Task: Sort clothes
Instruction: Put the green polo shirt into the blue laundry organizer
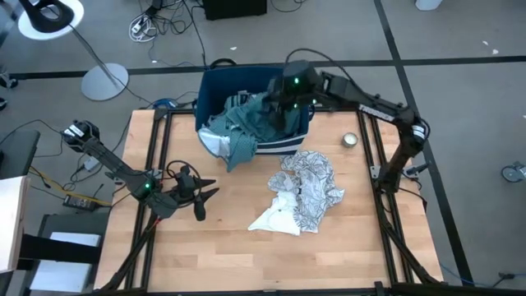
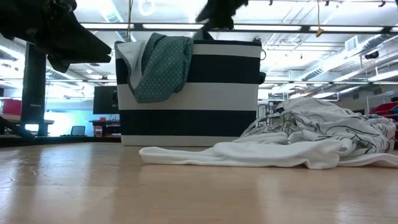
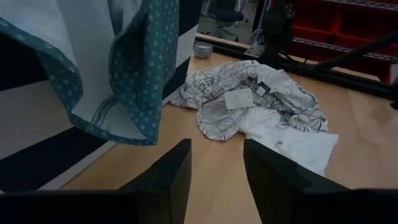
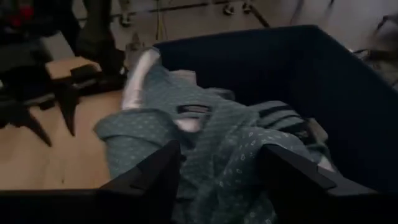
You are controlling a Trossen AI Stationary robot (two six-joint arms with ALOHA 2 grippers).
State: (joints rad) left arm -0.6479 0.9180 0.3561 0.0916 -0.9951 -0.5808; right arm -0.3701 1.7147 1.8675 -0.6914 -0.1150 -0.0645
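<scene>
A dark blue bin point(image 1: 215, 89) stands at the table's far middle; from the low view its wall point(image 2: 205, 93) shows dark and white bands. A teal dotted cloth point(image 1: 246, 131) lies heaped in the bin and hangs over its near rim point(image 2: 163, 65). A white-and-grey patterned cloth point(image 1: 306, 191) lies crumpled on the table, right of centre point(image 3: 249, 106). My right gripper point(image 4: 217, 152) hovers open above the teal cloth point(image 4: 211, 124) in the bin, with nothing between its fingers. My left gripper point(image 3: 217, 146) stands open above the table's left part point(image 1: 201, 193), pointing toward the patterned cloth.
A small round object point(image 1: 350, 140) sits near the table's far right edge, beside the right arm's base post point(image 1: 386, 177). Bare wood point(image 1: 246, 255) stretches along the near side. A lamp stand point(image 1: 104, 80) and cables lie on the floor beyond the table.
</scene>
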